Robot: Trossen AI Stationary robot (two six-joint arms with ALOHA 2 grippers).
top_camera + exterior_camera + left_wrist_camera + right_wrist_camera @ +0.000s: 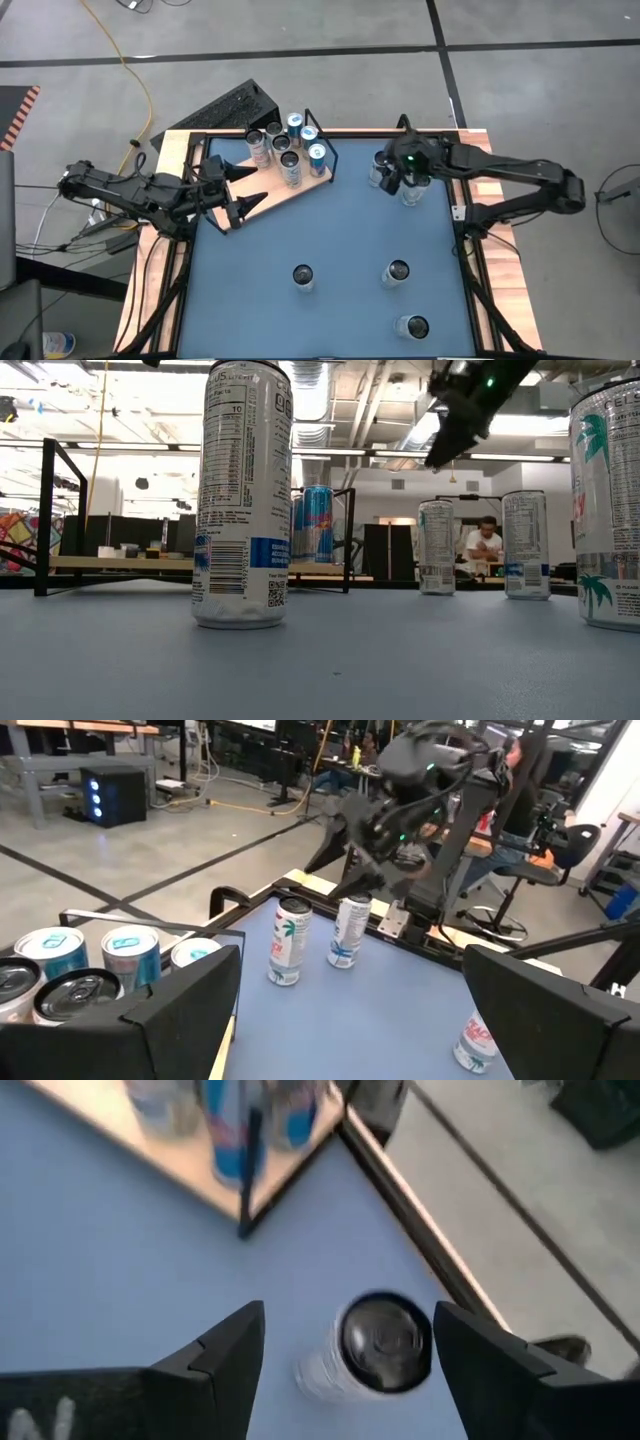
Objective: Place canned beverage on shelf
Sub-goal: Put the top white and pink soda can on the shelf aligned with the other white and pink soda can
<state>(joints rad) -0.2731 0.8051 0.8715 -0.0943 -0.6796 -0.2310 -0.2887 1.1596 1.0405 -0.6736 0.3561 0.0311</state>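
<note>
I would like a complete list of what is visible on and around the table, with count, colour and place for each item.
shelf: one, pale wood with black wire frame, far left part of the blue table.
cans on shelf: seven, silver and blue, standing together at its far end.
cans under right arm: two, silver, far right of the table.
loose cans: three, silver, near half of the table.
cable: one, yellow, on the floor beyond the table.
people: at least two, seated in the room behind.
left gripper: black, jaws open, over the shelf's near end.
right gripper: black, jaws open, above one can.
</note>
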